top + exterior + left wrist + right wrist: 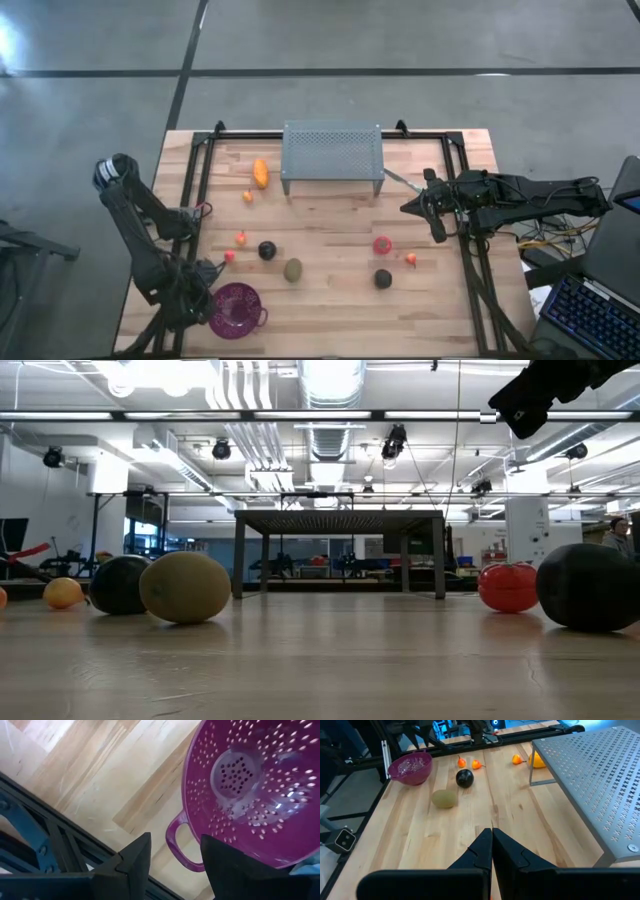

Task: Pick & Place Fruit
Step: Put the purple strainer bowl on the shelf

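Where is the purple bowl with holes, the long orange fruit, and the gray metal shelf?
purple bowl (234, 308), high view, inside bottom.
long orange fruit (261, 173), high view, its middle.
gray metal shelf (332, 150), high view, perforated top.

We see a pale wooden worktop (330, 215) with a black frame at its sides. A grey perforated metal stand (332, 152) sits at twelve o'clock, the elongated orange fruit (261, 173) beside it at eleven. The purple colander (236, 308) lies at seven. Two dark rounds (267, 250) (383, 278), the brown-green oval (292, 269), a red ball (382, 245) and small orange pieces (240, 238) dot the middle.
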Robot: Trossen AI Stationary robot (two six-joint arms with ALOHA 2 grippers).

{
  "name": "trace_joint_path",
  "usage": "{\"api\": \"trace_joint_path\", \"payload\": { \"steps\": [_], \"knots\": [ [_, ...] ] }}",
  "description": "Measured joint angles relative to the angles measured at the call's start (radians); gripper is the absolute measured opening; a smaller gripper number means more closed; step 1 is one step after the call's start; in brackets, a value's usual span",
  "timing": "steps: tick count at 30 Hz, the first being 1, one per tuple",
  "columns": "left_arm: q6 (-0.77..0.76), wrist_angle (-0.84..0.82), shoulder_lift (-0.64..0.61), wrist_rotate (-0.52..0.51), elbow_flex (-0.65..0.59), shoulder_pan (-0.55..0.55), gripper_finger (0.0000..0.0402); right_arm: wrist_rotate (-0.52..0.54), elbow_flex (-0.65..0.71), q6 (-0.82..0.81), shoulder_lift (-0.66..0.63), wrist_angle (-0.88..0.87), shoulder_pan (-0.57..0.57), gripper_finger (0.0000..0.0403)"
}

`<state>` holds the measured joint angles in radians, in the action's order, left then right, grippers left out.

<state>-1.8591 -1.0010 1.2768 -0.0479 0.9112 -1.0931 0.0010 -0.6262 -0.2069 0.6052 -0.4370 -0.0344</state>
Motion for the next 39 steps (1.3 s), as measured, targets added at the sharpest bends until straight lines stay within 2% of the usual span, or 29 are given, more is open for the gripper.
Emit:
{"api": "trace_joint_path", "payload": {
  "steps": [17,21,39],
  "knots": [
    [-0.026,0.022,0.070,0.009,0.000,-0.001,0.0176,0.000,0.000,0.000,0.000,0.000,0.000,0.0008],
    [-0.027,0.024,0.060,0.038,0.000,0.000,0.0176,0.000,0.000,0.001,0.000,0.000,0.000,0.0008],
    [-0.031,0.018,0.030,0.048,0.000,-0.001,0.0176,0.000,0.000,0.000,0.000,0.000,0.000,0.0008]
  ]
}}
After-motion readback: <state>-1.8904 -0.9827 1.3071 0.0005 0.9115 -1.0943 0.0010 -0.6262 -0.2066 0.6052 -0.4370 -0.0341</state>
